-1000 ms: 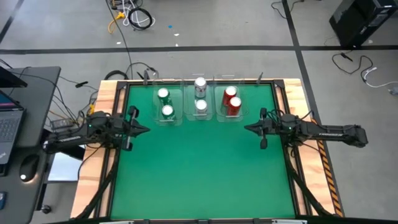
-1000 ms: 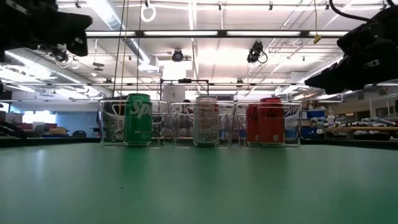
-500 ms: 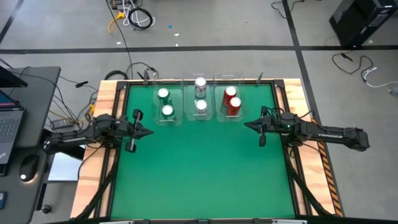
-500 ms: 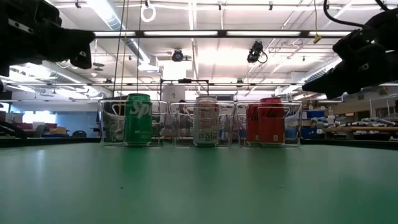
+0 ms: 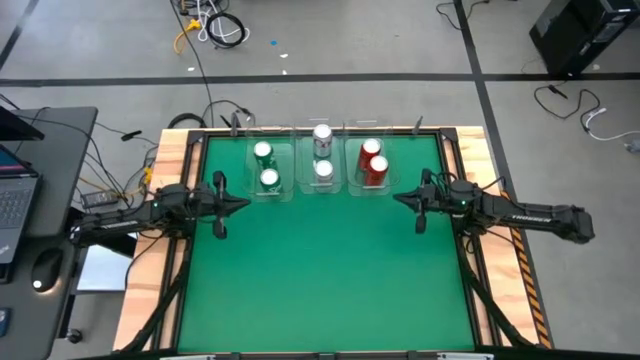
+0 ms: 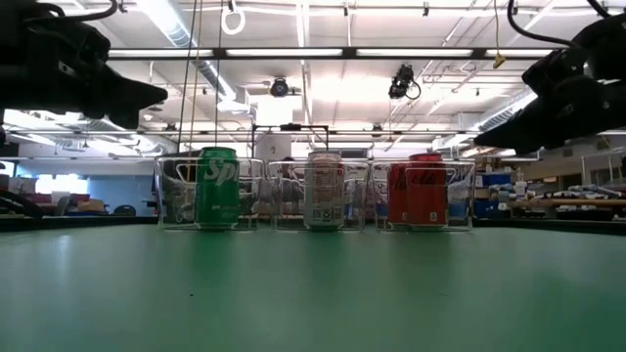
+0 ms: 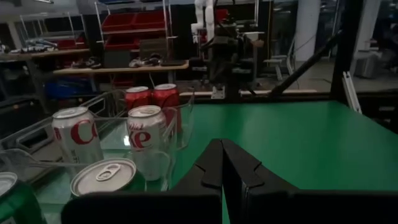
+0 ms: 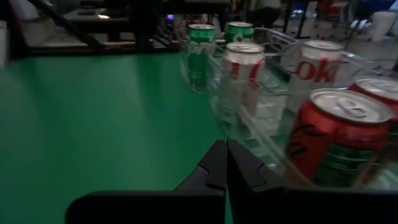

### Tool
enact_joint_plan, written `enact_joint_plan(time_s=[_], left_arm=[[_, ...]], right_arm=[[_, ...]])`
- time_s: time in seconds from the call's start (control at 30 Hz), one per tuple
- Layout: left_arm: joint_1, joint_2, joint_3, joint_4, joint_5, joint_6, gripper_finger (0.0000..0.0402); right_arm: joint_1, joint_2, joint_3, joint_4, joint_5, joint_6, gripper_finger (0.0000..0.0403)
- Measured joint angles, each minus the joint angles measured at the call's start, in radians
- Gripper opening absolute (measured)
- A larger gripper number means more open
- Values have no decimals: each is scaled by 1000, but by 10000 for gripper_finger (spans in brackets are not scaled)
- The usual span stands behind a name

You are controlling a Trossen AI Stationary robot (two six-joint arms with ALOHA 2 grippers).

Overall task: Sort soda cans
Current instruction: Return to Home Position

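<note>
Six soda cans stand upright in three clear trays along the table's far edge. In the high view the green cans [image 5: 265, 166] are on the left, the silver cans [image 5: 322, 151] in the middle and the red cans [image 5: 374, 158] on the right. My left gripper [image 5: 241, 204] hovers shut just near and left of the green cans' tray; its fingers [image 7: 222, 151] are closed together. My right gripper [image 5: 398, 200] hovers shut just near and right of the red cans' tray, its fingers [image 8: 224, 151] also together. Both point toward the table's middle.
The clear plastic trays [image 6: 257, 194] rest on the green table [image 5: 320, 270], whose near half holds nothing else. Wooden side rails [image 5: 170, 180] border the mat. A desk with a laptop [image 5: 15, 200] and cables stands left of the table.
My left gripper has moved toward the table's right, closer to the green cans' tray, and has come lower, turning a little about its wrist. My right gripper has edged slightly toward the far edge and downward. The cans have stayed put.
</note>
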Motion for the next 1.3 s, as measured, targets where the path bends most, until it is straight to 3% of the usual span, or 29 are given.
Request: enact_joint_plan(time_s=[0.2,0.37,1.3], left_arm=[[0,0,0,-3,-3,4,1],[0,0,0,-8,-73,11,1],[0,0,-1,-18,-75,4,8]], right_arm=[[-34,10,0,-1,4,-26,0],[-64,33,0,-1,7,29,0],[-69,40,0,8,9,68,1]])
